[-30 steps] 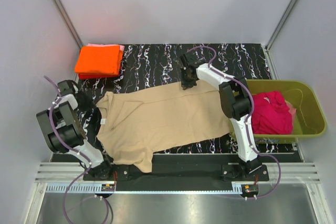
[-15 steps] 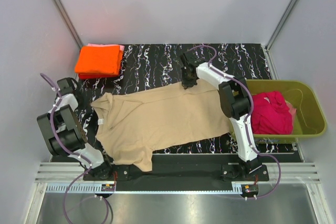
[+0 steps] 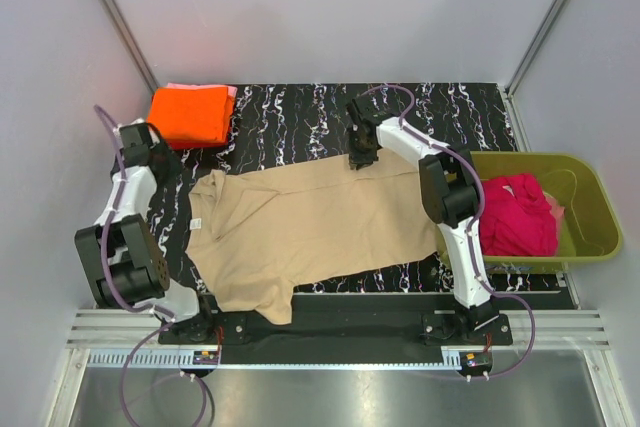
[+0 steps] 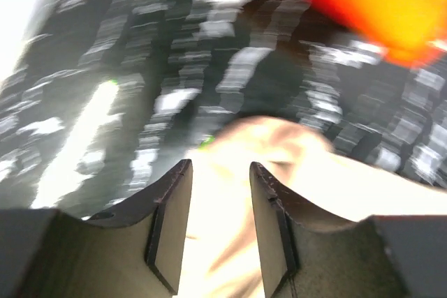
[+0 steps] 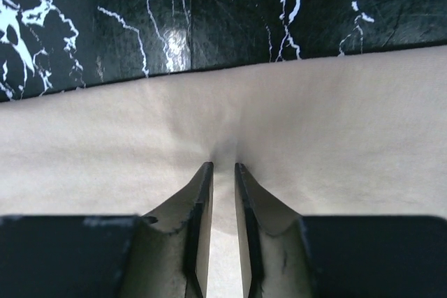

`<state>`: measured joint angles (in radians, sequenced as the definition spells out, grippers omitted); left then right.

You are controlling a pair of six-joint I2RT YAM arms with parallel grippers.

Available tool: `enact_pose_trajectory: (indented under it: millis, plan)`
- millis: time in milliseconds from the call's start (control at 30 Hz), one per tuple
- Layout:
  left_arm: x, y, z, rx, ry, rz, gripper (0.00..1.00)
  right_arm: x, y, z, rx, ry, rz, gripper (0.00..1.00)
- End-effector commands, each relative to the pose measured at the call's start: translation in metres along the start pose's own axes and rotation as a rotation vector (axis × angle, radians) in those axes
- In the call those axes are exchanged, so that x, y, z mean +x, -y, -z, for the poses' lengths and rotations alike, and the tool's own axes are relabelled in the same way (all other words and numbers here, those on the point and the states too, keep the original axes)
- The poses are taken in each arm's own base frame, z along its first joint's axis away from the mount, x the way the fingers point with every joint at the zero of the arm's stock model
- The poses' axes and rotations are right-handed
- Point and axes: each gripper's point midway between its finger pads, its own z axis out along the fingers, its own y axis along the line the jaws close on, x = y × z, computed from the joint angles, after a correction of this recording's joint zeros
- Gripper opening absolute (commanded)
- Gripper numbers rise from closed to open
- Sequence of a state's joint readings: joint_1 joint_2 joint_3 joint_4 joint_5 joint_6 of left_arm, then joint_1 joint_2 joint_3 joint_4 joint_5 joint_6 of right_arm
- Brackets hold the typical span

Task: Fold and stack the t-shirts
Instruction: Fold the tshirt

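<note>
The tan-beige t-shirt point(image 3: 300, 227) lies spread on the black marbled table point(image 3: 280, 117). My right gripper point(image 3: 362, 157) is slightly open at its far edge; in the right wrist view the cloth point(image 5: 314, 130) puckers at the slightly parted tips of that gripper point(image 5: 223, 167). My left gripper point(image 3: 165, 165) is just left of the shirt's left edge. In the blurred left wrist view this gripper point(image 4: 220, 165) stands open with tan cloth point(image 4: 230, 228) showing between the jaws. The folded orange t-shirt point(image 3: 190, 115) lies on the pale pink one point(image 3: 232, 93) at the back left. The magenta-red t-shirt point(image 3: 515, 215) is in the tub.
The olive-green tub point(image 3: 590, 197) stands on the table's right end. White walls close in the back and both sides. The orange stack point(image 4: 377, 5) is close beyond my left gripper. A metal rail point(image 3: 330, 332) runs along the near edge.
My left arm has swung from the shirt's far-left corner back toward the orange stack. The shirt's left side shifted left, then settled. The right gripper has stayed put.
</note>
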<state>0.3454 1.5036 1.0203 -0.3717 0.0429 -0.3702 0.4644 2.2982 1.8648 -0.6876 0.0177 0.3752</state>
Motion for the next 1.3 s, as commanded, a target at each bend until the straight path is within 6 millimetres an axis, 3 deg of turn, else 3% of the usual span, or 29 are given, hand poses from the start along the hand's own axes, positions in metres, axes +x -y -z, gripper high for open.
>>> enact_pose_trajectory:
  millis: [0,100,267,367,533,700,900,1033,1100,1267]
  plan:
    - [-0.012,0.064,0.029,0.212,0.035,-0.140,0.44,-0.030,-0.038,0.054,-0.114,0.106,0.059,0.27]
    - [0.008,0.090,0.035,0.307,-0.021,-0.211,0.45,-0.031,-0.067,0.069,-0.193,0.134,0.104,0.32]
    - [0.046,0.087,0.031,0.285,-0.126,-0.227,0.46,-0.024,-0.099,0.076,-0.263,0.143,0.138,0.37]
    - [0.075,0.095,0.033,0.322,-0.194,-0.235,0.47,-0.029,-0.084,0.065,-0.166,0.164,0.118,0.35]
    - [0.095,0.082,0.017,0.265,-0.254,-0.223,0.48,-0.031,-0.050,0.044,-0.031,0.166,0.126,0.30]
    - [0.090,0.065,0.013,0.165,-0.225,-0.257,0.48,-0.028,-0.007,0.019,0.040,0.115,0.095,0.28]
    - [0.076,0.058,0.013,0.123,-0.166,-0.309,0.51,-0.023,0.012,-0.004,0.072,0.072,0.095,0.27]
    - [0.070,0.077,0.005,0.199,-0.193,-0.345,0.52,-0.024,0.012,-0.005,0.075,0.067,0.087,0.27]
    - [0.066,0.075,-0.001,0.169,-0.200,-0.351,0.52,-0.028,0.007,0.004,0.056,0.076,0.066,0.28]
    - [0.048,0.094,-0.016,0.187,-0.196,-0.352,0.51,-0.036,-0.022,0.030,-0.039,0.124,0.054,0.29]
